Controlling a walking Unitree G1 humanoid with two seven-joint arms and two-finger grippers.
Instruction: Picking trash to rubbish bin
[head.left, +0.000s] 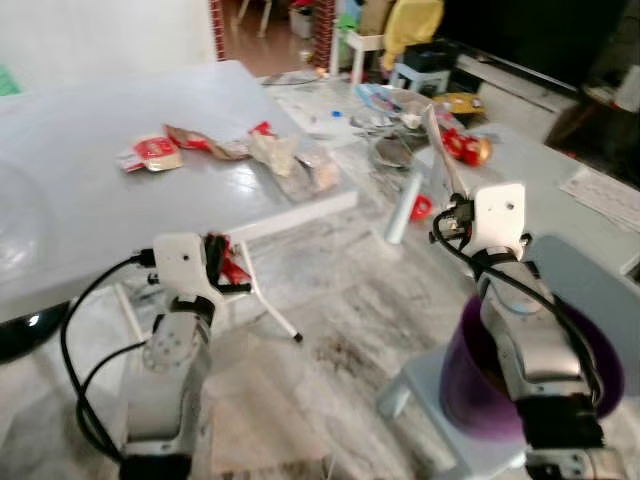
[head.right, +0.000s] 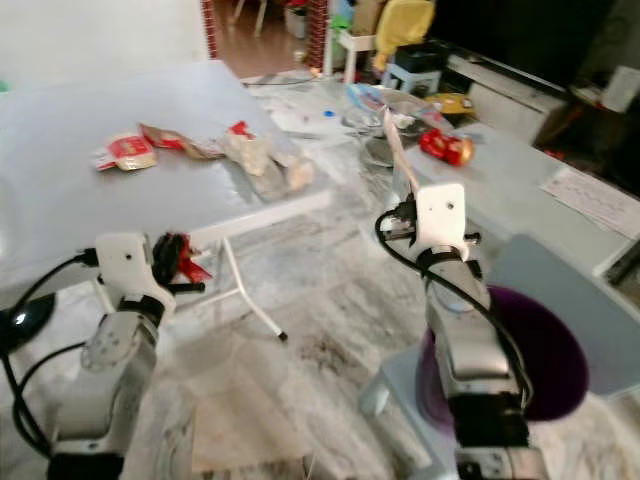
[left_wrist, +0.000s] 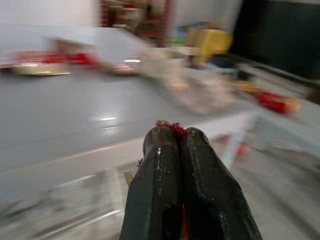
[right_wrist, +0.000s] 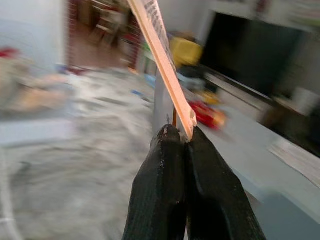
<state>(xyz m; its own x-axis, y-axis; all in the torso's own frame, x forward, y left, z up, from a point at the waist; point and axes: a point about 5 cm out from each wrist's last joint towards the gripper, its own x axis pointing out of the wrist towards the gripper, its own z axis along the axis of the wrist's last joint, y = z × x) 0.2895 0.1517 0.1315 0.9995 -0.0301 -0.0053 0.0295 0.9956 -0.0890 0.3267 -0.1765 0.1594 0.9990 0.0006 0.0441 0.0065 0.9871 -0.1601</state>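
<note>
Trash: in the head views, wrappers (head.left: 160, 152) lie scattered on the white table (head.left: 90, 210), and a purple bin (head.left: 480, 385) sits partly hidden behind the right arm. The left pincer (head.left: 228, 268) pinches a red scrap (head.left: 236, 270) just below the table edge. The left wrist view, blurred, shows its fingers (left_wrist: 165, 190) pressed together on a red sliver. In the right wrist view, the right pincer (right_wrist: 186, 137) nips a thin flat strip (right_wrist: 162, 60) whose top is cut off.

Premises: a lived-in home living room; grey marble-patterned tiled floor (head.left: 350, 300); white folding table (head.left: 90, 190) strewn with wrappers. Large black television screen (head.left: 530, 30); yellow child's chair (head.left: 412, 22).
</note>
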